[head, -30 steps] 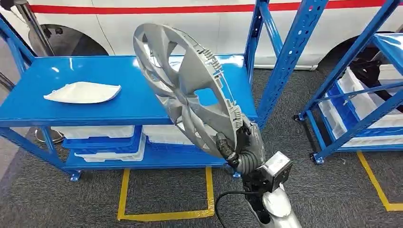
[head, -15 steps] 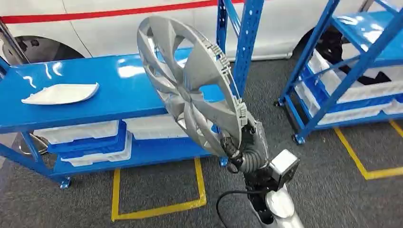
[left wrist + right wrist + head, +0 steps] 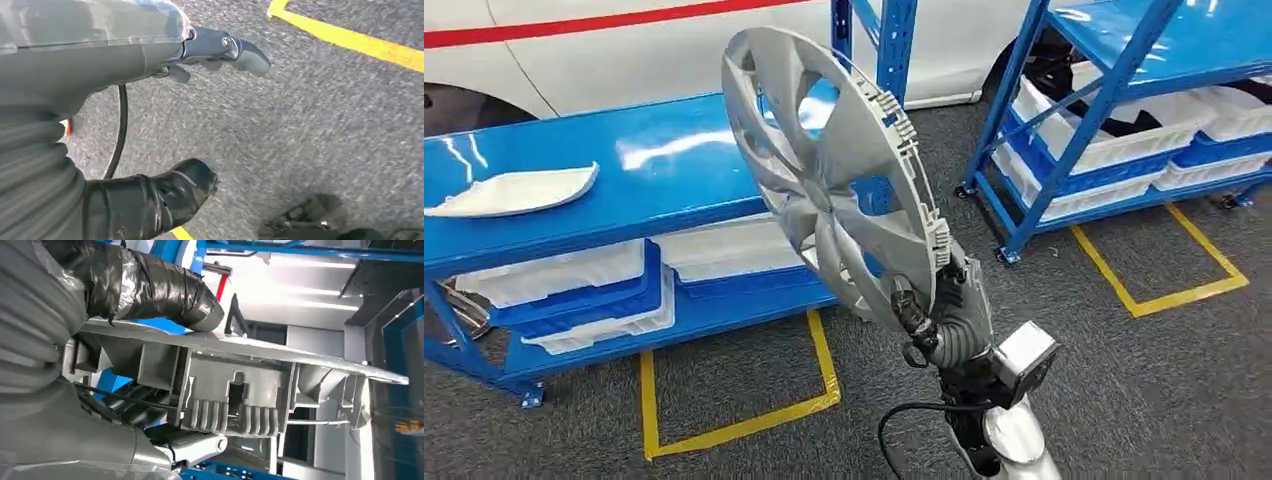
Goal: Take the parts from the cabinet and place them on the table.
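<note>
My right hand (image 3: 939,310) grips the lower rim of a silver wheel cover (image 3: 829,175) and holds it upright in the air, its ribbed back facing right. Up close in the right wrist view, the thumb (image 3: 150,287) presses on the wheel cover's rim (image 3: 240,380), with clips and ribs showing. A white curved part (image 3: 509,190) lies on the blue shelf (image 3: 674,170) at the far left. My left hand (image 3: 150,115) hangs over the grey carpet, fingers apart and holding nothing.
The blue rack's lower shelf carries white and blue trays (image 3: 594,290). A second blue rack (image 3: 1124,110) with white trays stands at the right. Yellow tape lines (image 3: 734,425) mark the grey carpet. A white vehicle with a red stripe (image 3: 604,40) stands behind the racks.
The whole view has swung to the right: the left rack and white part slid left, and the right rack came further into view. The wheel cover stays in my right hand.
</note>
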Controlling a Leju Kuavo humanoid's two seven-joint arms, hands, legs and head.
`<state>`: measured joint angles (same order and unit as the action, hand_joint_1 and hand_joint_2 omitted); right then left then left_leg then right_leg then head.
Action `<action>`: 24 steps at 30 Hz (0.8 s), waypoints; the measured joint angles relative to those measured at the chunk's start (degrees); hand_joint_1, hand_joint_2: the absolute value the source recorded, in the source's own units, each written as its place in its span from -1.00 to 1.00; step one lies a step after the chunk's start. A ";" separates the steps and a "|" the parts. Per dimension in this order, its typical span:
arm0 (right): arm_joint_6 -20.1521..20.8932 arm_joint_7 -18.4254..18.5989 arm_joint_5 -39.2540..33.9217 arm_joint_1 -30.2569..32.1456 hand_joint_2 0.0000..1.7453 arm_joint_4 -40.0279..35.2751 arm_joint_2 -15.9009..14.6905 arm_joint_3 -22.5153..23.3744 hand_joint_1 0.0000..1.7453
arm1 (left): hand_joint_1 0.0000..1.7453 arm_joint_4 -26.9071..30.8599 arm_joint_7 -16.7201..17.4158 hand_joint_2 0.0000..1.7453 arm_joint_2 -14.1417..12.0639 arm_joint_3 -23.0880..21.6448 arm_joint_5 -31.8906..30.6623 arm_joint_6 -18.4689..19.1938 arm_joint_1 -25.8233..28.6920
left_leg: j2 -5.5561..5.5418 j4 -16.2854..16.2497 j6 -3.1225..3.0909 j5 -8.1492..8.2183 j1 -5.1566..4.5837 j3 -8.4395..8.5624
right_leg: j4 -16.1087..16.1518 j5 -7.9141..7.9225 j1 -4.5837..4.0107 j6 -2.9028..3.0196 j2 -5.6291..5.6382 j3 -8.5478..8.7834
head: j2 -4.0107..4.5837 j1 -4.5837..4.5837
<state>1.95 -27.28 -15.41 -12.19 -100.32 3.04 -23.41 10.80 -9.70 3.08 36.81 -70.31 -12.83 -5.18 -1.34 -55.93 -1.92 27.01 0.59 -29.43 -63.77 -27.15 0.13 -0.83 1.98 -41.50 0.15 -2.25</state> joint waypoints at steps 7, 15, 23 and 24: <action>-0.61 0.00 0.15 0.25 1.00 -0.04 -0.02 0.06 1.00 | -1.00 0.00 0.18 1.00 -0.07 0.77 0.39 -0.04 0.49 | 2.20 -2.08 0.48 -3.56 -0.37 -6.80 | -4.35 0.30 0.75 -0.16 -1.75 7.18 | 0.00 0.00; -0.81 -0.02 0.31 0.17 1.00 -0.61 0.09 0.20 1.00 | -1.00 0.00 0.72 1.00 0.02 1.33 0.59 -0.35 0.83 | 1.73 -5.89 2.80 0.29 0.07 -9.68 | 6.56 -0.50 0.37 2.59 -2.34 10.92 | 0.00 0.07; -1.44 0.20 0.50 0.31 1.00 -0.63 0.11 0.20 1.00 | -1.00 0.00 0.90 1.00 0.13 1.71 0.33 -1.03 1.01 | 1.68 -7.56 4.29 0.91 1.39 -0.88 | 4.82 3.93 0.32 1.46 -2.14 3.73 | 0.00 0.09; -1.44 0.46 0.48 0.27 1.00 -0.70 0.09 0.20 1.00 | -1.00 0.00 0.76 1.00 0.26 1.71 0.00 -1.14 0.97 | 1.24 -2.03 4.30 3.75 0.94 2.75 | 4.17 4.16 0.03 1.13 -2.02 3.07 | 0.00 0.09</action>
<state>0.50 -26.82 -14.93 -11.92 -101.02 3.13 -23.21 10.80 -8.94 3.34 38.51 -70.32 -13.97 -4.22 -0.09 -57.95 2.38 30.76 1.53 -26.68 -59.59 -22.99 0.17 0.30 -0.03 -38.43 0.15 -2.16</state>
